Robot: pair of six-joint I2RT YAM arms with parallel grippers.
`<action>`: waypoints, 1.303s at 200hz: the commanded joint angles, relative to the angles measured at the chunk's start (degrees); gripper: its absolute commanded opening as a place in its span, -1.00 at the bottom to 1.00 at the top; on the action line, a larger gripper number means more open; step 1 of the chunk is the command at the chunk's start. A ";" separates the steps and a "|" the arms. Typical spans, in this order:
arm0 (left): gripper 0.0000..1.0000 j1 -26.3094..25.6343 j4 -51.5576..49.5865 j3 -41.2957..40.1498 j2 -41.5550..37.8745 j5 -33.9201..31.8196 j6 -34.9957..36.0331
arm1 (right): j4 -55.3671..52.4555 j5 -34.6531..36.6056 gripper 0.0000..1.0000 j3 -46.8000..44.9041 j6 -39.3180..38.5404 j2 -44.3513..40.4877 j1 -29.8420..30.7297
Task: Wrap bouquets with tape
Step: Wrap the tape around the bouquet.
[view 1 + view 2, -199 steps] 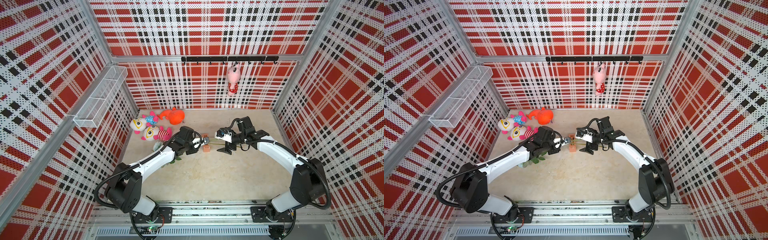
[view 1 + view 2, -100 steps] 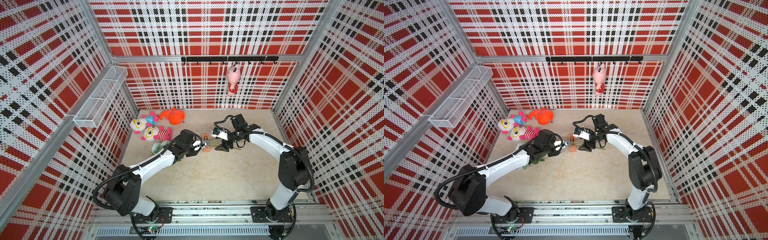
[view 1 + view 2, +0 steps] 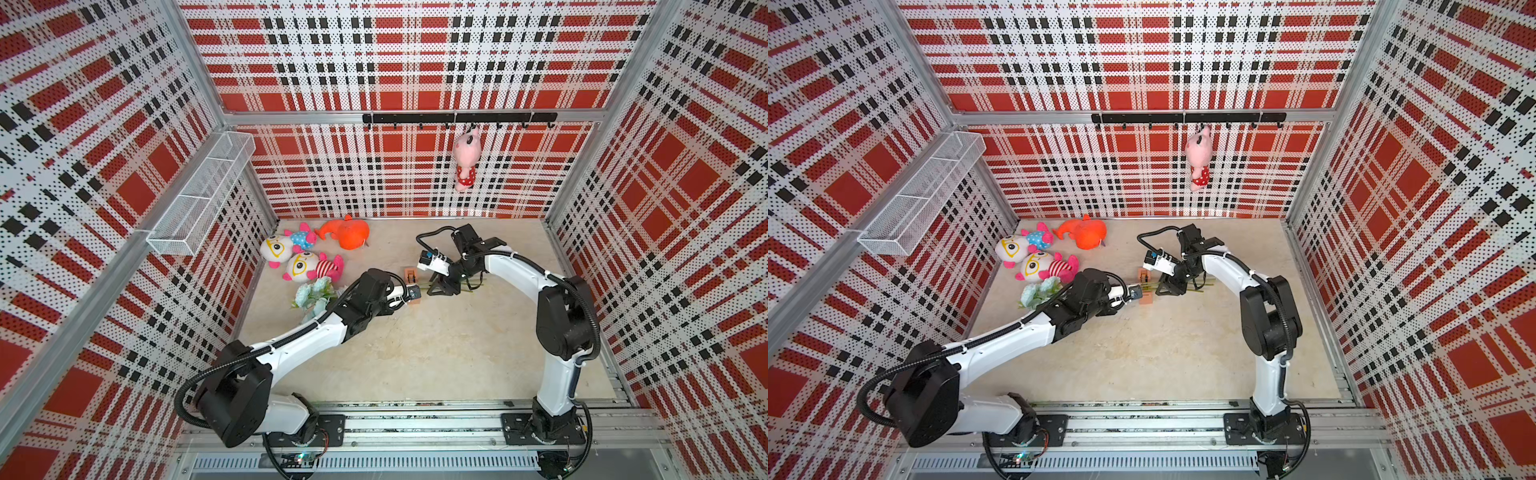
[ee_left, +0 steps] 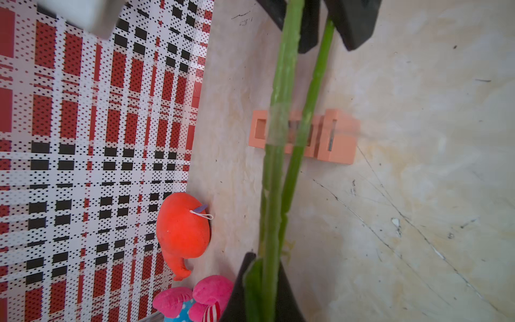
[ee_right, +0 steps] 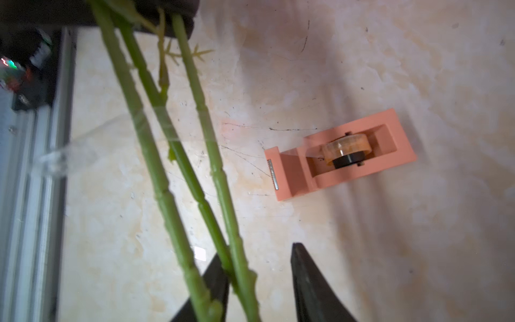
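Now the left tool is clamped on the bouquet stems, held over the tape dispenser. The right tool has its jaws apart, with the stems against one side. I think it should gather the stems gently, then press the loose tape strip flat around them.

**Bouquet and tape dispenser**

Pale blue-white artificial roses with green leaves, heads at the left side of the floor; long green stems run rightward, passing above the dispenser; a clear tape strip bands them; salmon-orange dispenser sits upright on the floor, its small roll seated inside.
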 commanded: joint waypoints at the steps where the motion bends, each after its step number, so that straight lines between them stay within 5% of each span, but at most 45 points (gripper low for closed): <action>1: -1.00 -0.94 6.64 -0.24 -2.47 0.98 0.25 | 0.18 1.77 -0.58 1.31 2.20 1.94 -0.40; 37: -1.00 -0.94 7.35 -1.27 -3.70 1.53 -0.35 | 3.10 3.26 -1.00 0.44 3.93 1.96 -0.38; 110: -0.99 0.20 10.49 -4.53 -5.55 5.06 -2.47 | 12.85 9.19 -1.00 -3.72 5.79 -1.03 -0.10; 164: -0.35 2.08 12.35 -6.31 -8.34 9.05 -4.53 | 24.22 10.51 -1.00 -13.02 1.06 -7.62 0.71; 211: -0.17 4.73 13.26 -7.31 -12.72 13.76 -6.98 | 32.16 10.67 -1.00 -20.18 -4.98 -13.49 2.01; 260: 0.03 11.72 12.01 -3.75 -14.13 27.62 -11.31 | 42.56 14.31 -1.00 -26.38 -10.96 -17.12 3.89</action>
